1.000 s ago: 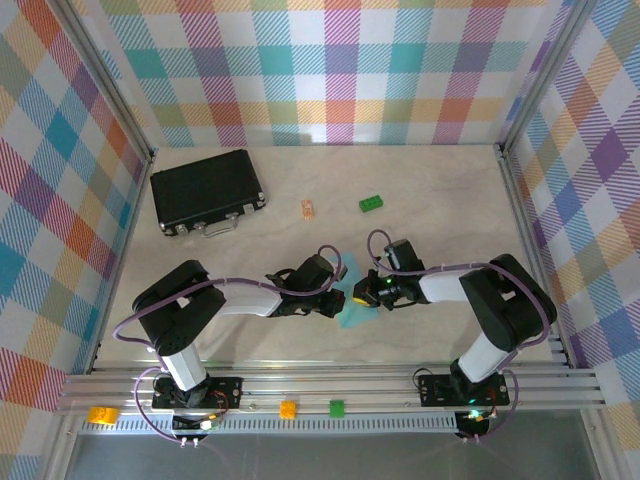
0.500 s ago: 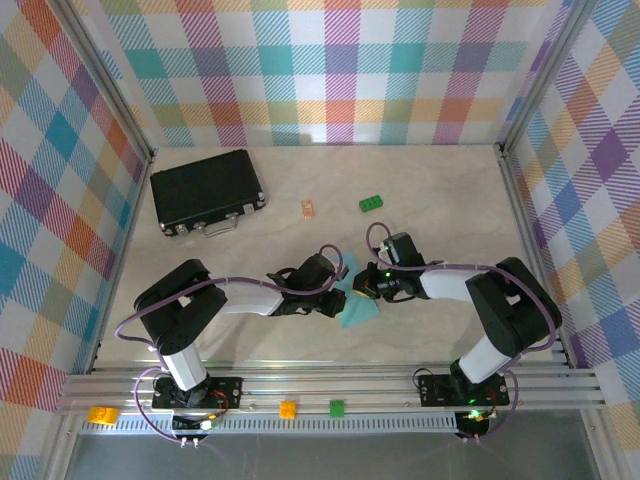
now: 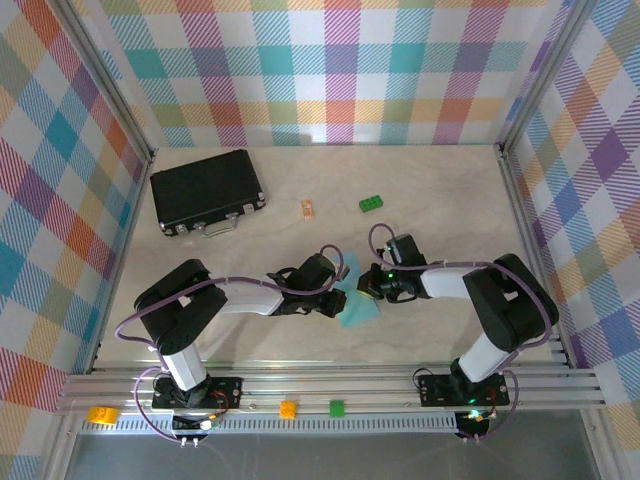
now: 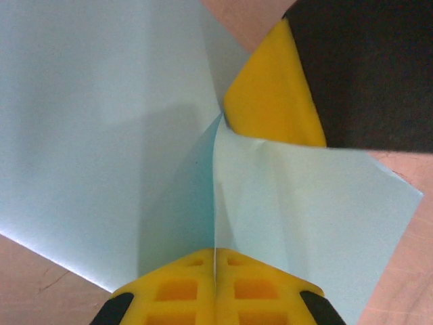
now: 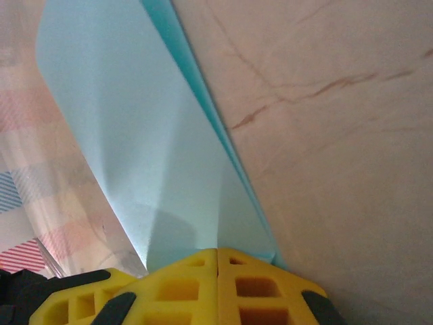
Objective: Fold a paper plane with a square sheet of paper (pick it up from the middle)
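Creased blue paper sheet [image 4: 95,135] fanning out ahead of the jaws, left gripper [image 4: 215,267] closed tight on its fold, right gripper [image 5: 218,261] pinching the same sheet from the opposite side, jaws together.

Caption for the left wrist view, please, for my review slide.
Left claw shut on the creased light blue paper sheet, the right claw's yellow fingertip at its far fold.

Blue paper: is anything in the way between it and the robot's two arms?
No, nothing visible is in the way. The left end effector and the right end effector are each shut right on the blue paper, pinching its folds.
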Available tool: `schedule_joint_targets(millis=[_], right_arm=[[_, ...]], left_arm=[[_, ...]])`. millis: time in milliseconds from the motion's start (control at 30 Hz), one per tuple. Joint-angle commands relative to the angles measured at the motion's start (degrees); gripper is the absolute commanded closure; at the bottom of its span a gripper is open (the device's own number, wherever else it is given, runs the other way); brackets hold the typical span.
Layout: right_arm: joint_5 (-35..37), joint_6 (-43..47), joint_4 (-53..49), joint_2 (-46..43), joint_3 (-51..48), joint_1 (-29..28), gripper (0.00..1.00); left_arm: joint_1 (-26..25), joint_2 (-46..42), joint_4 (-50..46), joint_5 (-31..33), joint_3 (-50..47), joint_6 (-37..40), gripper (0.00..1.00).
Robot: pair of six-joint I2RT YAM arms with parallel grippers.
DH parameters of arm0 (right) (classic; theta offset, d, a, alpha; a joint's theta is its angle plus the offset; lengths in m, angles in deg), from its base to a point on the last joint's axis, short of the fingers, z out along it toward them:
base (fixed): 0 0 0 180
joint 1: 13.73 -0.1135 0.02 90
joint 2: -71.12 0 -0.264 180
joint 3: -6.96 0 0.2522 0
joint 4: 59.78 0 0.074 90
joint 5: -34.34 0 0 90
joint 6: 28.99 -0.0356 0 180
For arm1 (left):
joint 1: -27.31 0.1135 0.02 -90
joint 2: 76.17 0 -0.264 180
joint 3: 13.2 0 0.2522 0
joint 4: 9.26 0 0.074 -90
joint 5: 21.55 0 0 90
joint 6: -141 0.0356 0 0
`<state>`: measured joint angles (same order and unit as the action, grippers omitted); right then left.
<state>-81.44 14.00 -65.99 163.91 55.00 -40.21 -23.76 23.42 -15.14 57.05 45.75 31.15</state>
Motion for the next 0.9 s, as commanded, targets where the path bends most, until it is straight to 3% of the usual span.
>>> schedule_joint_targets(millis=[0,233,533,867], right_arm=[[-1.11,2.62,-1.33,-1.56,1.21,1.06,1.0],[0.6,2.43,0.35,3.32,-0.35,1.64,1.0],[5.7,2.27,-2.2,-0.36,-0.05,3.07,1.0],[-1.88,1.42,-1.14,-6.02,0.16,4.93,0.99]], left_arm=[[0.51,2.89,-7.64,0.68,-1.36,1.27,1.0],[0.49,3.33,-8.14,0.67,-0.8,1.48,1.0],[0.5,3.4,-9.27,1.05,-0.78,1.93,1.0],[0.55,3.39,-9.89,1.55,-0.37,2.11,1.0]])
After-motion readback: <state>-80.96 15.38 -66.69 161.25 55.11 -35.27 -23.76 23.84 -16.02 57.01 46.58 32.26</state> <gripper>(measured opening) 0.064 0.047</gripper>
